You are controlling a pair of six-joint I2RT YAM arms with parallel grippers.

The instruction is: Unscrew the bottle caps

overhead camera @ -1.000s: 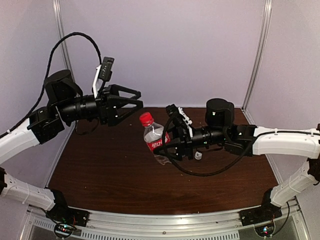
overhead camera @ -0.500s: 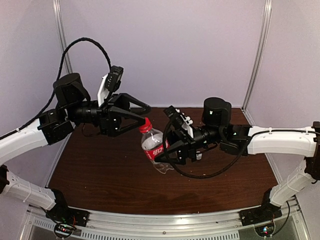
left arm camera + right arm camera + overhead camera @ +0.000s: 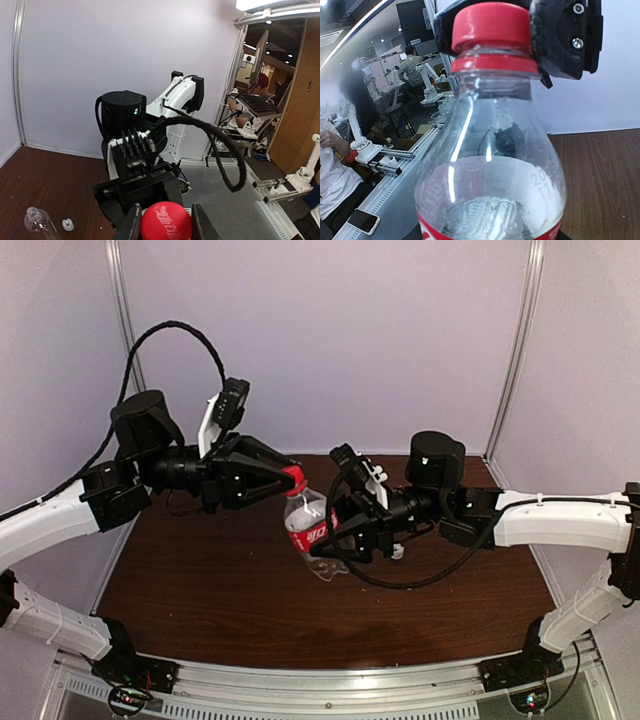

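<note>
The small clear bottle (image 3: 306, 527) with a red label hangs tilted above the table, its body held in my right gripper (image 3: 335, 532), which is shut on it. Its red cap (image 3: 166, 224) sits screwed on the neck. My left gripper (image 3: 291, 478) comes in from the left and is shut on that red cap, one finger on each side. In the right wrist view the red cap (image 3: 490, 25) shows with a black left fingertip (image 3: 565, 37) pressed against it. A second clear bottle (image 3: 37, 222) without a label lies on the table, and a white cap (image 3: 67, 224) sits beside it.
The brown table (image 3: 200, 580) is boxed in by pale walls at the back and on both sides. A black cable (image 3: 170, 335) loops over my left arm. The metal rail (image 3: 330, 680) with the arm bases runs along the near edge.
My left gripper moved right onto the red cap and closed from wide open to shut on it. My right gripper held the bottle roughly in place.
</note>
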